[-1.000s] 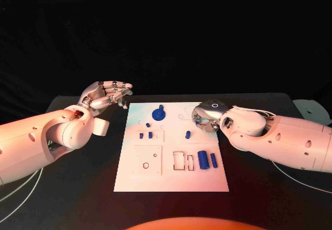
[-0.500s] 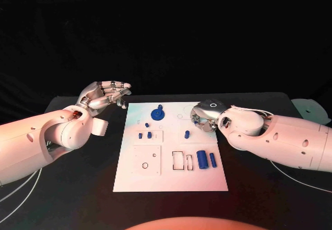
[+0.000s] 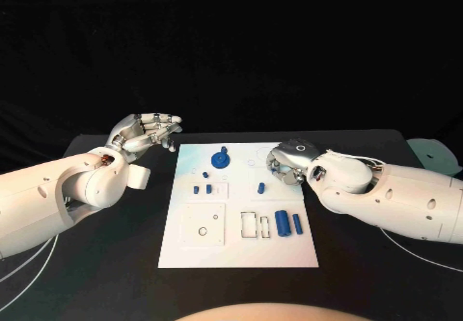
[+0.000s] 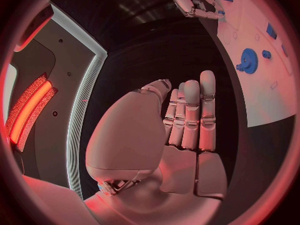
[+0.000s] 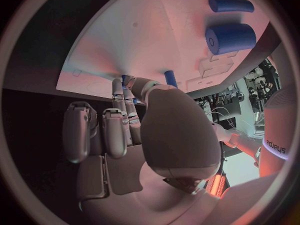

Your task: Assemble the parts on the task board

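The white task board (image 3: 241,237) lies mid-table. On it are a blue gear (image 3: 221,159), three small blue pegs (image 3: 203,187), a single peg (image 3: 261,188), a thick blue cylinder (image 3: 283,223) and a thin one (image 3: 297,224). My right hand (image 3: 288,164) hovers over the board's far right part, fingers pointing down beside the single peg (image 5: 170,78), with a small blue peg between them. My left hand (image 3: 144,134) hangs above the table off the board's far left corner, fingers loosely curved and holding nothing. The left wrist view shows the gear (image 4: 249,61) and my right hand (image 4: 194,0).
Outlined recesses (image 3: 253,224) sit in the board's near half beside the cylinders, and a square plate outline with a small ring (image 3: 203,231) lies to their left. Black table (image 3: 116,254) surrounds the board. A pale object (image 3: 434,155) sits at the table's far right edge.
My right hand has shifted slightly over the board's far right part. The left hand and the blue parts stay where they were.
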`<control>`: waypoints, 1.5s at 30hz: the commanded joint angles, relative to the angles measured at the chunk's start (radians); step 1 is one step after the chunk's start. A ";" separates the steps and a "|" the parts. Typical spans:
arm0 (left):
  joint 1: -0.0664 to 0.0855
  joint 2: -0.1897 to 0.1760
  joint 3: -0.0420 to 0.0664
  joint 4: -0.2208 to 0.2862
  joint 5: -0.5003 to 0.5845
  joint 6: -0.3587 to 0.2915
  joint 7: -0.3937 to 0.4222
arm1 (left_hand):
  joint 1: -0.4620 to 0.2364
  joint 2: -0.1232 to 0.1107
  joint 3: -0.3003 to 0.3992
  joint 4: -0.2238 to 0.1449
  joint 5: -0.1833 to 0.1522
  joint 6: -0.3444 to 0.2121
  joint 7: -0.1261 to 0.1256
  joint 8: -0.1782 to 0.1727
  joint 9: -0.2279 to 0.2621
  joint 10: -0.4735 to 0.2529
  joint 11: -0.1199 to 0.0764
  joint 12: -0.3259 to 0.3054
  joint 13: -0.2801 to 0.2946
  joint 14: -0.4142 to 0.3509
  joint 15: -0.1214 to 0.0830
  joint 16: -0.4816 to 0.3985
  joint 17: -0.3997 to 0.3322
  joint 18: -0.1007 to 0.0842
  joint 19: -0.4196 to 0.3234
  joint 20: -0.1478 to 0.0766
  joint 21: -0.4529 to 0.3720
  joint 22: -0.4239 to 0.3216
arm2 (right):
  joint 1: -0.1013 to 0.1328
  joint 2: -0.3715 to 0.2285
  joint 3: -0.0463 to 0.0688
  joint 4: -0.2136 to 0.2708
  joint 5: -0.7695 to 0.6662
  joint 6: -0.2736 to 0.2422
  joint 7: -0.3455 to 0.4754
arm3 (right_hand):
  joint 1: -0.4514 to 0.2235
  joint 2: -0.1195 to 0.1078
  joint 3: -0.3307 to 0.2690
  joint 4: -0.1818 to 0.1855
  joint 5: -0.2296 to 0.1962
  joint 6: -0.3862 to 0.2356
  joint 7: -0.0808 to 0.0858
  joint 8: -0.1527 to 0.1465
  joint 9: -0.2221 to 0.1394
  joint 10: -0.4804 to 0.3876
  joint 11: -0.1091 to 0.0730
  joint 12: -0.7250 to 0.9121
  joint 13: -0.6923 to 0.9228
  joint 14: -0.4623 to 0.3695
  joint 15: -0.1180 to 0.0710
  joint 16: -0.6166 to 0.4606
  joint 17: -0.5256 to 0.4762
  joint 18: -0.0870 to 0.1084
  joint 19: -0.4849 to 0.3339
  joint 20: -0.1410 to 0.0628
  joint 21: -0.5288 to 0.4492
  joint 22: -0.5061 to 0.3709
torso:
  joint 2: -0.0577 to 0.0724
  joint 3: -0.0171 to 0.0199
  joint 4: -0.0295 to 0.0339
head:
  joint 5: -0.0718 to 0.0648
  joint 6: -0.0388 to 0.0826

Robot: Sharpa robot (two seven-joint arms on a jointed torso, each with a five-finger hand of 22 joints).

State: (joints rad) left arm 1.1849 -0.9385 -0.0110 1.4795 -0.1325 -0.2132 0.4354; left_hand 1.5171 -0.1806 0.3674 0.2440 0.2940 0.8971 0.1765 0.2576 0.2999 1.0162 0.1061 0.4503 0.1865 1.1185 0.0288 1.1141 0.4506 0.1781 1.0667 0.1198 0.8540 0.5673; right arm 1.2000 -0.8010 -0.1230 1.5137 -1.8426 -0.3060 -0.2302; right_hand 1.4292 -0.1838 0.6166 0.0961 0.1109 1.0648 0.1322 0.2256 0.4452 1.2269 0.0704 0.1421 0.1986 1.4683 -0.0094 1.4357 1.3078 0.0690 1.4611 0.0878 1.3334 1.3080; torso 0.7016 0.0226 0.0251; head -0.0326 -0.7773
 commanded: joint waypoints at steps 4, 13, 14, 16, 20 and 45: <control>0.000 0.003 0.001 -0.003 0.009 -0.003 -0.001 | 0.008 -0.001 0.008 -0.001 0.005 -0.009 0.004 0.003 -0.002 -0.011 0.000 0.006 0.001 -0.005 -0.001 -0.006 -0.002 0.006 0.000 -0.006 -0.007 -0.002 | 0.010 -0.015 0.005 0.029 0.003 -0.073 -0.008 | -0.009 0.006 -0.001 -0.008 -0.002 0.005 -0.001 0.006 0.004 0.016 -0.010 -0.005 0.000 0.050 -0.008 0.007 -0.001 -0.018 0.016 -0.003 0.005 0.124 | 0.000 -0.0002 -0.0009 | 0.000 0.003; 0.000 0.003 0.001 -0.004 0.011 -0.002 -0.006 | 0.006 -0.003 0.010 -0.001 0.005 -0.011 0.005 0.002 -0.002 -0.014 0.001 0.007 0.002 -0.007 0.000 -0.007 -0.003 0.006 0.000 -0.005 -0.009 -0.003 | 0.023 -0.072 0.015 0.145 0.028 -0.093 -0.021 | -0.014 0.005 0.000 -0.010 -0.004 0.006 -0.001 0.007 0.006 0.017 -0.011 -0.007 0.000 0.050 -0.008 0.007 0.000 -0.019 0.017 -0.003 0.010 0.127 | 0.000 -0.0001 -0.0015 | 0.011 0.003; 0.000 0.004 0.001 -0.004 0.011 -0.002 -0.006 | 0.006 -0.003 0.010 -0.001 0.005 -0.011 0.005 0.002 -0.002 -0.014 0.001 0.007 0.002 -0.007 0.000 -0.007 -0.003 0.006 0.000 -0.005 -0.009 -0.003 | 0.023 -0.075 0.015 0.163 0.033 -0.096 -0.020 | -0.014 0.005 0.000 -0.010 -0.004 0.006 -0.001 0.007 0.006 0.017 -0.011 -0.007 0.000 0.050 -0.008 0.007 0.000 -0.019 0.017 -0.003 0.010 0.127 | 0.000 0.0002 -0.0021 | 0.015 0.003; 0.000 0.005 0.001 -0.004 0.012 -0.002 -0.006 | 0.005 -0.003 0.011 -0.001 0.005 -0.011 0.005 0.002 -0.002 -0.015 0.001 0.007 0.002 -0.007 0.000 -0.007 -0.003 0.006 0.000 -0.005 -0.009 -0.003 | 0.020 -0.077 0.016 0.196 0.042 -0.102 -0.018 | -0.014 0.005 0.000 -0.010 -0.004 0.006 -0.001 0.007 0.006 0.017 -0.011 -0.007 0.000 0.050 -0.008 0.007 0.000 -0.019 0.017 -0.003 0.010 0.127 | 0.000 0.0008 -0.0026 | 0.024 0.004; 0.000 0.010 0.001 -0.004 0.013 -0.004 -0.006 | 0.005 -0.003 0.012 -0.001 0.005 -0.012 0.006 0.002 -0.003 -0.016 0.002 0.008 0.002 -0.007 0.001 -0.007 -0.004 0.006 -0.001 -0.005 -0.009 -0.003 | 0.010 -0.063 0.016 0.246 0.051 -0.115 -0.009 | -0.015 0.005 0.000 -0.011 -0.004 0.006 -0.002 0.007 0.006 0.017 -0.011 -0.007 -0.001 0.050 -0.008 0.006 -0.001 -0.019 0.017 -0.003 0.010 0.127 | 0.000 0.0003 -0.0010 | 0.046 0.004; 0.000 0.056 0.000 0.000 0.021 -0.016 -0.012 | 0.004 -0.003 0.014 -0.002 0.005 -0.013 0.006 0.002 -0.003 -0.017 0.002 0.010 0.003 -0.008 0.001 -0.008 -0.004 0.006 -0.001 -0.004 -0.011 -0.004 | -0.152 0.150 0.003 0.173 0.057 -0.142 0.049 | -0.019 0.007 0.005 -0.017 0.001 0.002 -0.001 0.005 0.007 0.016 -0.010 -0.011 -0.002 0.050 -0.008 0.006 -0.003 -0.019 0.018 -0.003 0.011 0.128 | 0.002 -0.0017 -0.0002 | 0.162 -0.032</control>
State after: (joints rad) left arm 1.1848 -0.8850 -0.0113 1.4758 -0.1189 -0.2282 0.4219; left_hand 1.5171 -0.1807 0.3755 0.2414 0.2939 0.8899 0.1836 0.2576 0.2980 1.0078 0.1074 0.4560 0.1881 1.1185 0.0289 1.1102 0.4476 0.1780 1.0667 0.1198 0.8501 0.5650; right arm 1.0508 -0.6546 -0.1201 1.6914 -1.7810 -0.4409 -0.1985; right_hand 1.4199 -0.1752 0.6236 0.0837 0.1086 1.0603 0.1283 0.2279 0.4514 1.2384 0.0678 0.1344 0.1953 1.4683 -0.0093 1.4357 1.3060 0.0691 1.4609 0.0878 1.3417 1.3075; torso 0.7030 0.0200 0.0252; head 0.1248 -0.8049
